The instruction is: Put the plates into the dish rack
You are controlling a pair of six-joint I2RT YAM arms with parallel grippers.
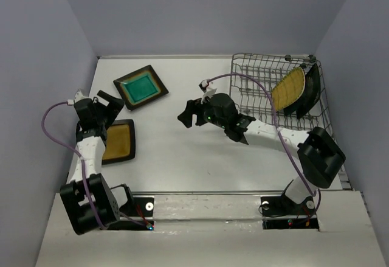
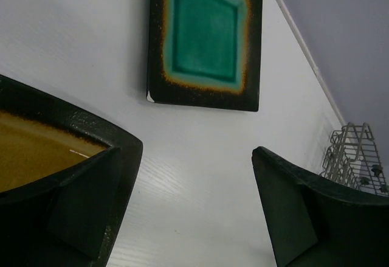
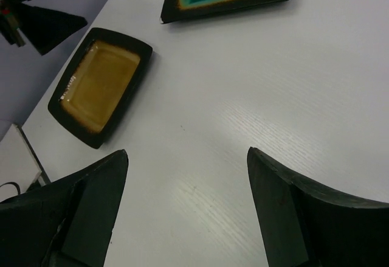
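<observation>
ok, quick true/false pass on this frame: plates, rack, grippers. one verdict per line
1. The left gripper and the right gripper are both open. True.
2. The teal-centre plate lies flat on the table, outside the dish rack. True.
3. The yellow ribbed plate lies flat on the table. False: it stands on edge in the dish rack.
4. The right gripper holds the mustard-centre plate. False: that plate lies on the table by the left gripper, and nothing sits between the right gripper's fingers.
5. A darker plate stands behind the yellow one in the rack. True.
</observation>
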